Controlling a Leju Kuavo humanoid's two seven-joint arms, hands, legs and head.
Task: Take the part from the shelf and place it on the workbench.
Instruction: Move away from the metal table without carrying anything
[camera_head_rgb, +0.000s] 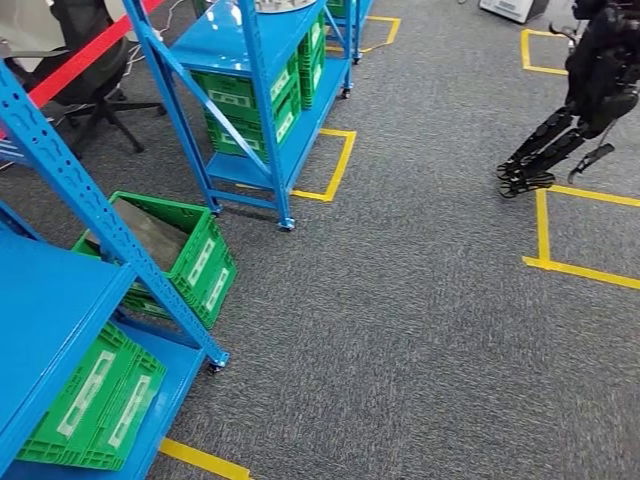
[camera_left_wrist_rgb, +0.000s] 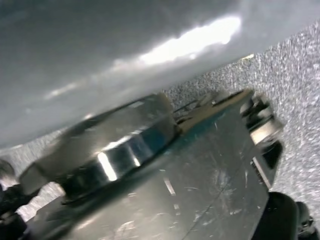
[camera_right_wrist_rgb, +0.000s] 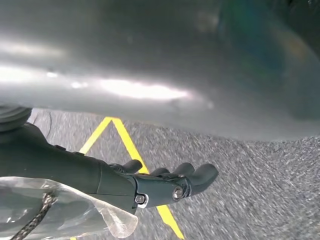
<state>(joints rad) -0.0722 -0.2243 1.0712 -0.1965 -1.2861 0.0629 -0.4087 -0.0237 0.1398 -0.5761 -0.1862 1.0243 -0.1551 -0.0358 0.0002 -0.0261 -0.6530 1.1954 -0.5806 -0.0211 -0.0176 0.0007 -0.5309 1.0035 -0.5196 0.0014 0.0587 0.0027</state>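
Right hand (camera_right_wrist_rgb: 166, 185) flat beneath a large grey blurred surface, dark fingers extended together, grip unclear, left hand's state cannot be told, shiny metal part (camera_left_wrist_rgb: 124, 150) close before it, over grey carpet (camera_right_wrist_rgb: 264, 190)

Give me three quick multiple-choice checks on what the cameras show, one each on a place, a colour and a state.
1. Where do the far shelf's green crates sit?
A. its bottom level
B. its top level
C. the carpet

2. What colour is the floor tape?
A. white
B. yellow
C. green

3. How do the right hand's fingers lie?
A. curled into a fist
B. wrapped round a crate
C. stretched out

Answers:
1 A: the green crates rest low in the far shelf.
2 B: the floor tape is yellow.
3 C: the right hand reaches out straight over the carpet.
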